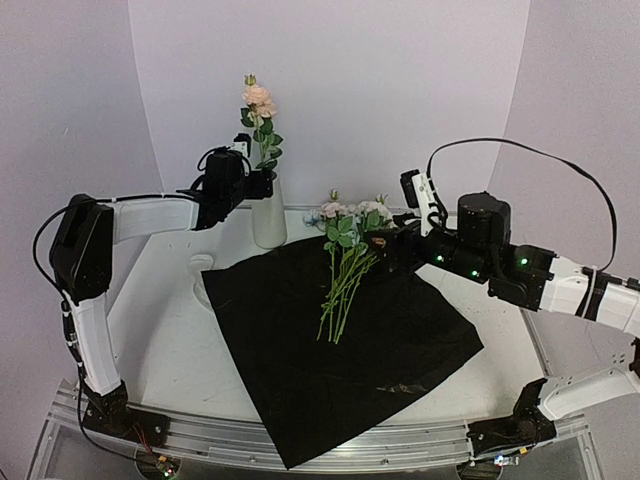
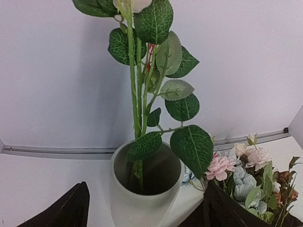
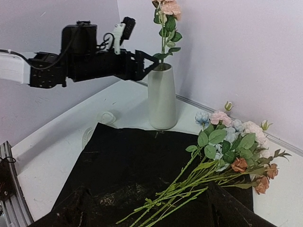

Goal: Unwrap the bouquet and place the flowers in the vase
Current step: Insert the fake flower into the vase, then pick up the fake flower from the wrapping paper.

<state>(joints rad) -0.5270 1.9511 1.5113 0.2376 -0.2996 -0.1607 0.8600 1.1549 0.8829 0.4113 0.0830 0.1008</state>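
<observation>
Left wrist view crops the vase (image 2: 128,203) base and bloom (image 2: 137,4).

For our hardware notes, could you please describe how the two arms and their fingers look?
Both the left arm and right arm have white links joined by black housings. Their fingers are dark wedges. Thin black cables loop off each; small green lights glow on the right arm's housings.

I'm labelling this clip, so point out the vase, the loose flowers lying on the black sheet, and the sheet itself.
vase (image 1: 268,222), top external view, middle of its white body.
flowers (image 1: 343,285), top external view, on the bundled green stems.
black sheet (image 1: 300,380), top external view, bare near part.
</observation>
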